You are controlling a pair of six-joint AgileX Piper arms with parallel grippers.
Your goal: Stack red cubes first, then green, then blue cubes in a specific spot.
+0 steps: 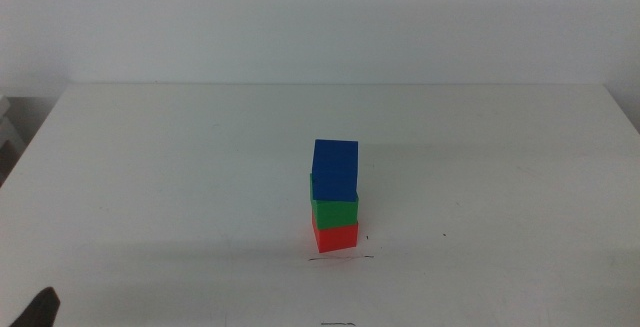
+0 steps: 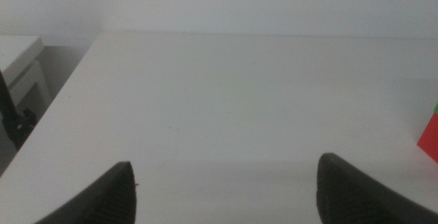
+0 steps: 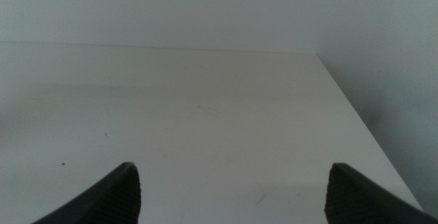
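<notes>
Middle view: a three-cube stack stands near the centre of the white surface, well apart from every edge. The red cube rests on the surface, the green cube sits on it, and the blue cube tops the stack, turned slightly and overhanging the green one a little. A faint wavy dark line runs just in front of the red cube, with a tiny dark dot just beside it on the right. Bare surface surrounds the stack on all sides. A plain pale wall rises behind the far edge. The left gripper shows only as a dark tip at the lower left corner, well apart from the stack. Left wrist view: the left gripper hangs with jaws wide apart and nothing between them, above bare surface; a sliver of the red cube, with a trace of green above it, shows at the picture's edge, and a pale cabinet stands beyond the surface's side edge. Right wrist view: the right gripper has jaws spread wide, holding nothing, over bare surface near its corner, where the wall meets it.
</notes>
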